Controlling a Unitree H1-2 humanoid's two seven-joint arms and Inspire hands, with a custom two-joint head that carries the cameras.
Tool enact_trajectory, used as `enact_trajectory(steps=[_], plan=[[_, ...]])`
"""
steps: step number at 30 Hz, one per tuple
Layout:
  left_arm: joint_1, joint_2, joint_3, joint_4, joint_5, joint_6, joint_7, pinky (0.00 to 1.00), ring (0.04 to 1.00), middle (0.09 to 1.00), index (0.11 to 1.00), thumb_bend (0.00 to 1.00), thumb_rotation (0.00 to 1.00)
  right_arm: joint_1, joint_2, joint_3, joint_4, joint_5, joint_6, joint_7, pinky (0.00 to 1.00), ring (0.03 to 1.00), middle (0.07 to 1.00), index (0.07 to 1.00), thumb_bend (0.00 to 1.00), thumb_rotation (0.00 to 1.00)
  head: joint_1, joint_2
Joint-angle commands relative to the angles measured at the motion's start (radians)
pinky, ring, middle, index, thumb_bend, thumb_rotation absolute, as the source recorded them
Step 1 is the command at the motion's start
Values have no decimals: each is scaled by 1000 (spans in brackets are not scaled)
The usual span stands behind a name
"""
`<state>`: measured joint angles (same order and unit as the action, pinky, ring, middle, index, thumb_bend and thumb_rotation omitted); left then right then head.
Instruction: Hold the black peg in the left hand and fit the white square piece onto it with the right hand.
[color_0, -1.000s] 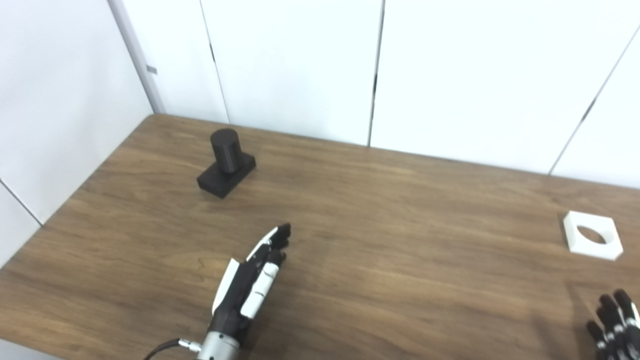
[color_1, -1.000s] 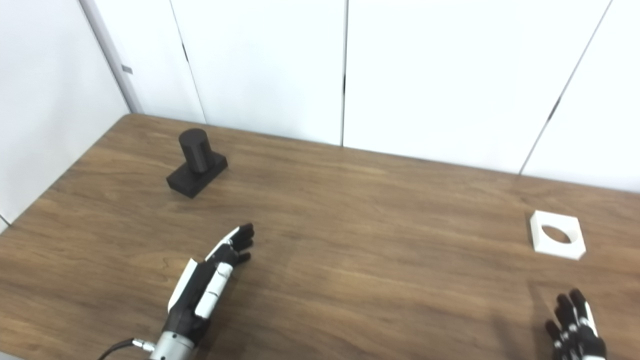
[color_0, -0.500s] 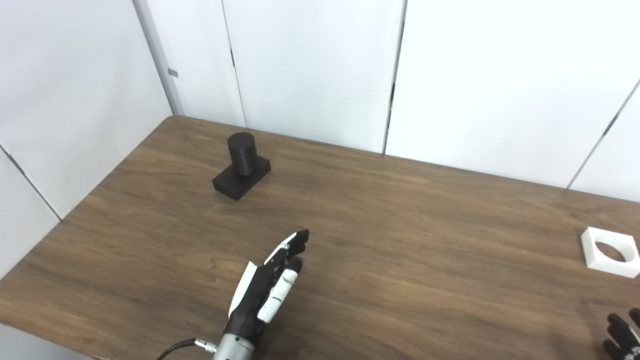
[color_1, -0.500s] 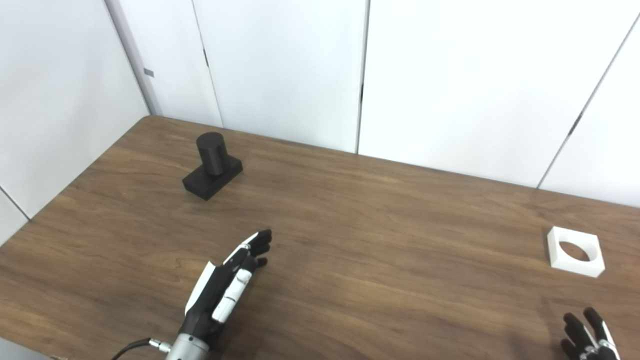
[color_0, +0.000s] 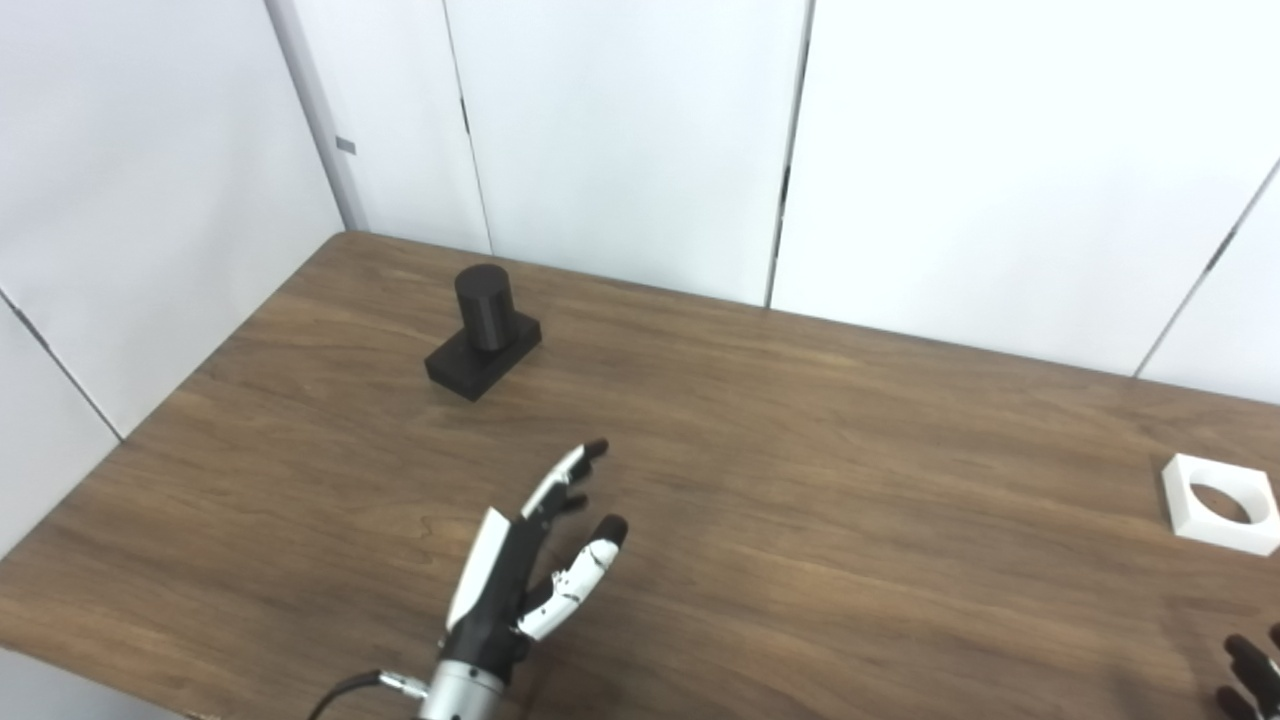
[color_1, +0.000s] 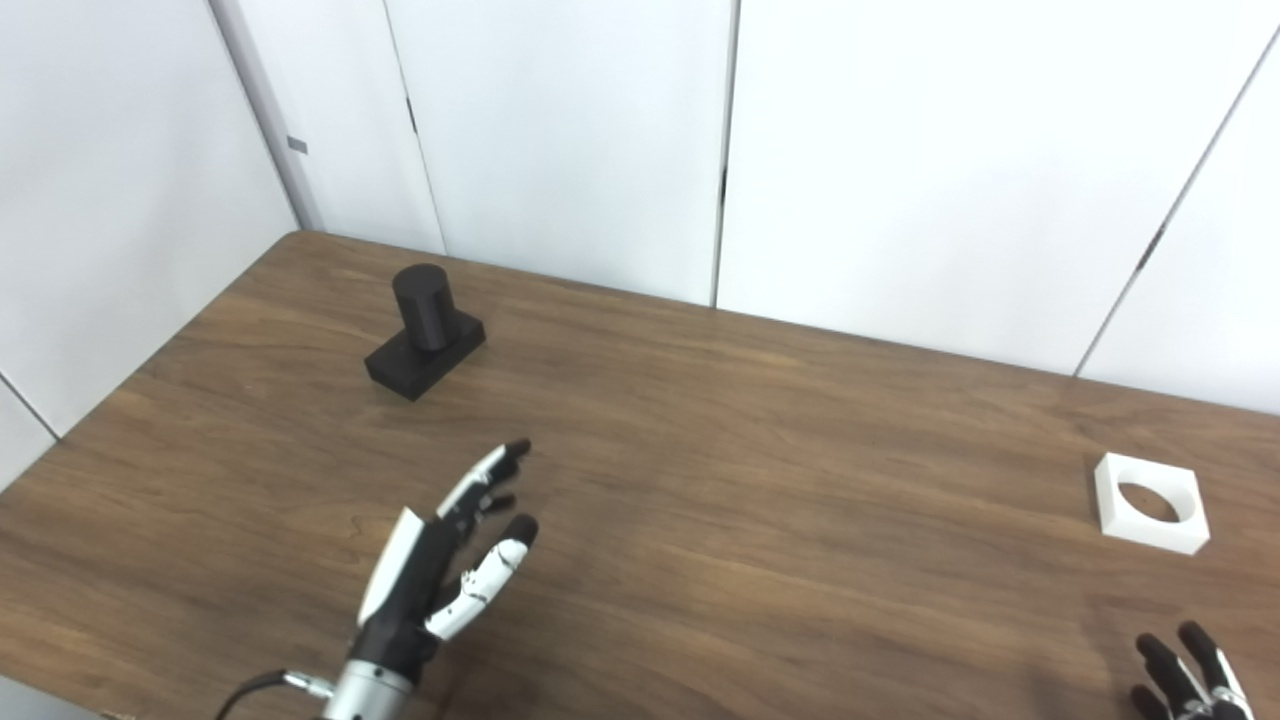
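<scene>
Wooden tabletop (color_0: 800, 480) under white wall panels (color_0: 620, 130), two pieces lying well apart. Far left: black peg (color_0: 484, 305), an upright cylinder on its oblong black base, resting on the wood, untouched. Far right, near the edge of view: white square piece (color_0: 1219, 490), lying flat, its round hole facing up and holding nothing. No other containers in sight.

Near the front edge, left hand (color_0: 525, 560) raised over the tabletop, palm edge-on, fingers (color_0: 570, 475) stretched forward and fanned apart, thumb (color_1: 488, 575) swung out to the side. Holding nothing, well short of the peg. Black cable (color_0: 345, 690) trailing from the wrist.

Down in the bottom right corner, right hand (color_1: 1190, 680) mostly cut off by the frame; only dark fingertips (color_1: 1155, 652) poking up, spread a little from each other, gripping nothing visible. Clear gap of bare wood between them and the white piece.
</scene>
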<state>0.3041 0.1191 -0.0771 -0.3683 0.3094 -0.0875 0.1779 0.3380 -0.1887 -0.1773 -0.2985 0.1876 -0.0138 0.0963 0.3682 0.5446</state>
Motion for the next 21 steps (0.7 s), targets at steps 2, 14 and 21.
enact_trajectory(steps=[2, 14, 21], plan=[[-41, -40, 53, -74, 31, 22, 30, 855, 916, 924, 898, 673, 584, 3, -17, -13, -24, -6, -27, 3, 1000, 948, 888, 940, 594, 1000, -1, 3], [-211, 57, 229, -187, 101, 313, -50, 929, 953, 944, 933, 801, 632, 1, 3, -2, -29, -14, -32, -6, 853, 889, 855, 910, 559, 1000, -28, -2], [-300, 117, 260, -180, 214, 502, -115, 988, 996, 999, 996, 880, 643, 8, 5, 1, -36, -13, -17, -8, 785, 888, 857, 889, 585, 1000, -30, 1]])
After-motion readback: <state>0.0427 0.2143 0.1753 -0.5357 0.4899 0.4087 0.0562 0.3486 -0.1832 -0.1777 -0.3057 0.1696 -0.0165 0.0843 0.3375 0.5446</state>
